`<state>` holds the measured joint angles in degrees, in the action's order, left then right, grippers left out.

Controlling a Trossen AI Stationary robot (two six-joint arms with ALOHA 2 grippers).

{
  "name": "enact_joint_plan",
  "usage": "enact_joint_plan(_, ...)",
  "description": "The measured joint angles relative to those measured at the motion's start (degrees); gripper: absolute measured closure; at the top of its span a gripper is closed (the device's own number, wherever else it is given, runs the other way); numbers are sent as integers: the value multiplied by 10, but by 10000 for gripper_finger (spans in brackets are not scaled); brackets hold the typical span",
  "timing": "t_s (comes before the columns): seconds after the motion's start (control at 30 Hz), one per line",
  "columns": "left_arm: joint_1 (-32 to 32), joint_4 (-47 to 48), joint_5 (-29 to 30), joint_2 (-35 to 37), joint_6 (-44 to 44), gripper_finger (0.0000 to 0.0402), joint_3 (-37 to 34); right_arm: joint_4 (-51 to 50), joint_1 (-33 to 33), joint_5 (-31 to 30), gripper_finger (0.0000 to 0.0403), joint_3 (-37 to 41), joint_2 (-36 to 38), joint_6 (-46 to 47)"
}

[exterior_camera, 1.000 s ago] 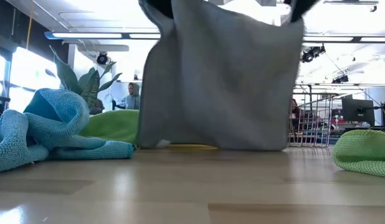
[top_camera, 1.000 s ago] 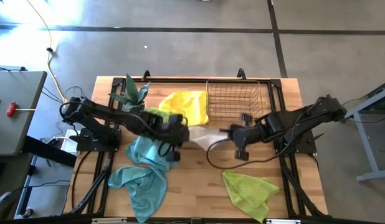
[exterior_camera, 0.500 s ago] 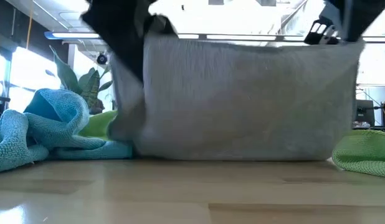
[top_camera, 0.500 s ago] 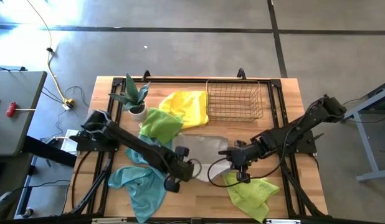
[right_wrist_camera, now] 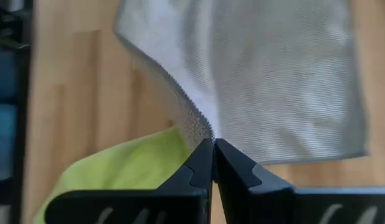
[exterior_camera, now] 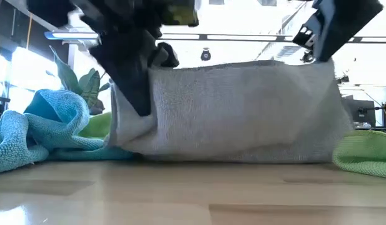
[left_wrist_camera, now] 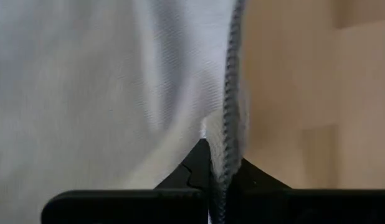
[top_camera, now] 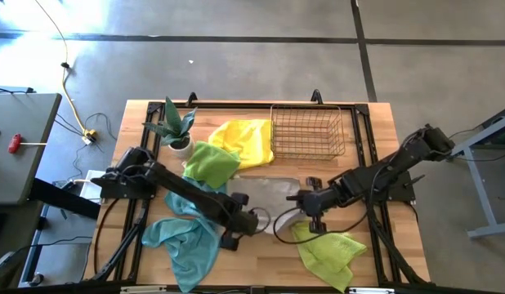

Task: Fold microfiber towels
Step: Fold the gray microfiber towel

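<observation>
Grey towel near the middle of the table, held up by two corners and being laid down, its far part already spread on the table. Left gripper clamped shut on the corner toward 7 o'clock of the cloth, stitched hem pinched between its fingers in the left wrist view. Right gripper closed on the corner toward 4 o'clock, hem caught at the fingertips in the right wrist view. Lime green towel crumpled at 5 o'clock from table centre, just beside the right gripper, its edge showing under the grey cloth. Teal blue towel heaped toward 8 o'clock, partly under the left arm, bunched at the low view's left. Second lime green towel toward 10 o'clock, overlapping the yellow towel at 11 o'clock. Potted plant beside them at 10 o'clock. Wire basket at 1 o'clock, just beside the yellow towel.
</observation>
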<state>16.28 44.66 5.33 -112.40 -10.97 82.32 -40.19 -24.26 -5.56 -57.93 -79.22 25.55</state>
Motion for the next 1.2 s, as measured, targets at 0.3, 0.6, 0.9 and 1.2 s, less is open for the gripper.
enact_joint_plan(0.3, -41, 91, 5, 0, 17, 401, 0, -8, 54, -30, 395, 0, -37, -45)
enact_joint_plan(0.6, -81, 91, 5, 0, 97, 401, 0, -14, 104, -39, 395, 0, -92, -92)
enact_joint_plan(0.9, -121, 91, 34, 0, 123, 401, 0, -25, 140, -93, 395, 0, -97, -111)
enact_joint_plan(1.2, -157, 91, 54, 0, 127, 401, 0, -20, 165, -111, 395, 0, -100, -111)
